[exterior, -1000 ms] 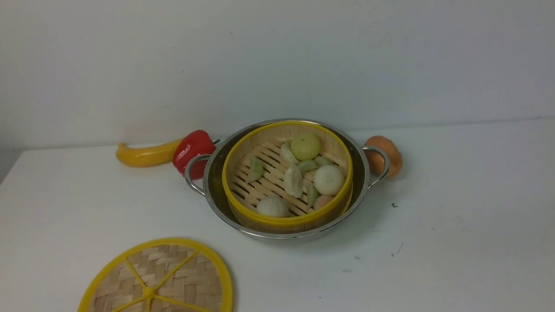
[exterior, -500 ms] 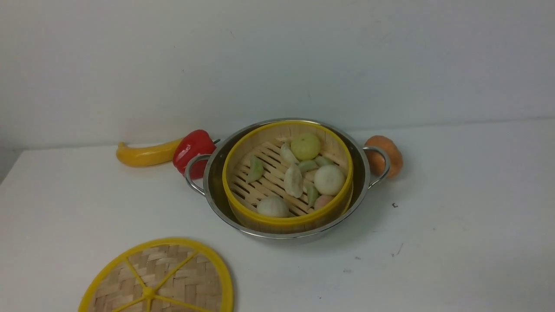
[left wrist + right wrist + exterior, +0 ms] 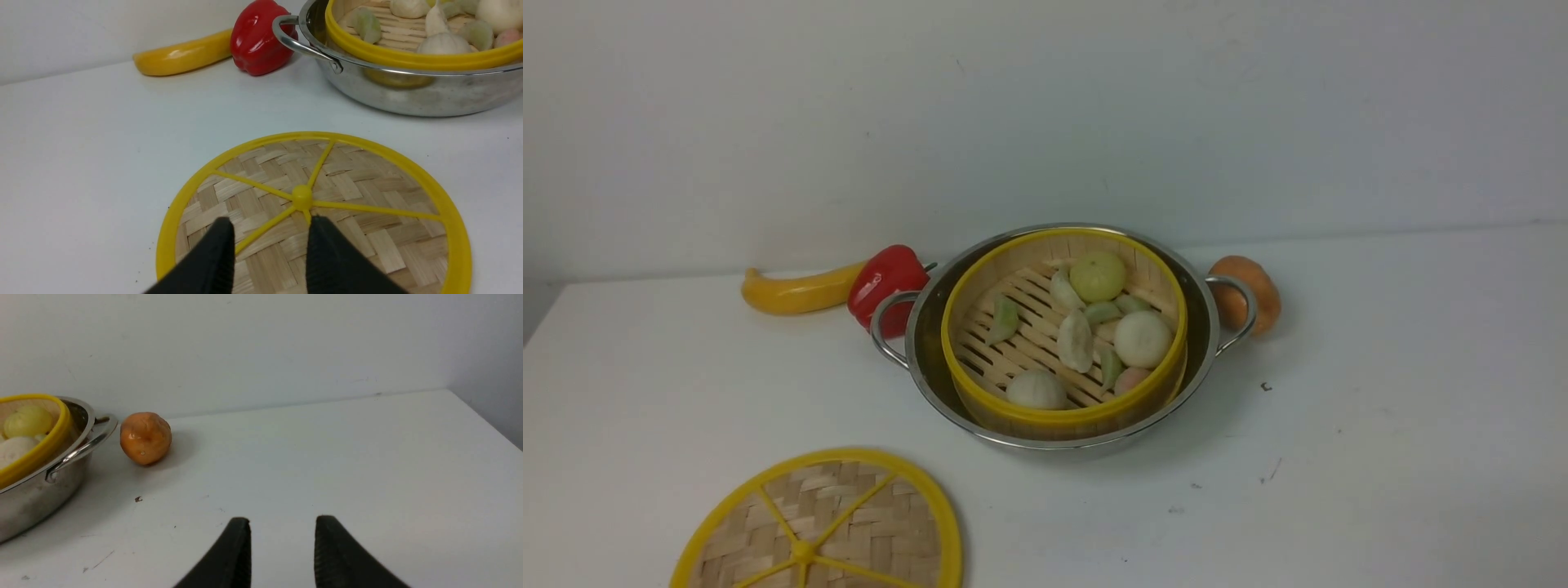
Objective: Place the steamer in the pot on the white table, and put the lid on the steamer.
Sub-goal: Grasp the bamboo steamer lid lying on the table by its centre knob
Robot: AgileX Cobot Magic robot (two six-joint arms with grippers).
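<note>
Our L claw [image 3: 271, 222] hangs over the near half of the lid [image 3: 347, 196]. Its jaws are parted a moderate gap and grip nothing. The tips sit just short of the centre knob, w/ one yellow spoke running btwn them. They don't touch the weave, but are well above it. Our R claw [image 3: 282, 520] is likewise parted and empty, over bare white table [image 3: 367, 457] on the right, apart from the pot [image 3: 923, 327].

Progress, as we judge it: step 1 looks done. The steamer [image 3: 1025, 318] sits inside the pot, mid-table toward the far edge, w/ buns and dumplings [image 3: 1143, 339] on its slats. Step 2 isn't done, since the lid lies flat at near left, apart from the pot. Left to do: grip lid, lift, carry it right and far, set it on the steamer.

Surface: matte white, a few dark specks. By the pot's left handle sits a red pepper [image 3: 886, 282], w/ a yellow squash-like veg [image 3: 796, 294] further left. An orange round fruit [image 3: 1250, 290] sits behind the right handle. Room: a plain pale wall [image 3: 1045, 106] close behind the table's far edge.
</note>
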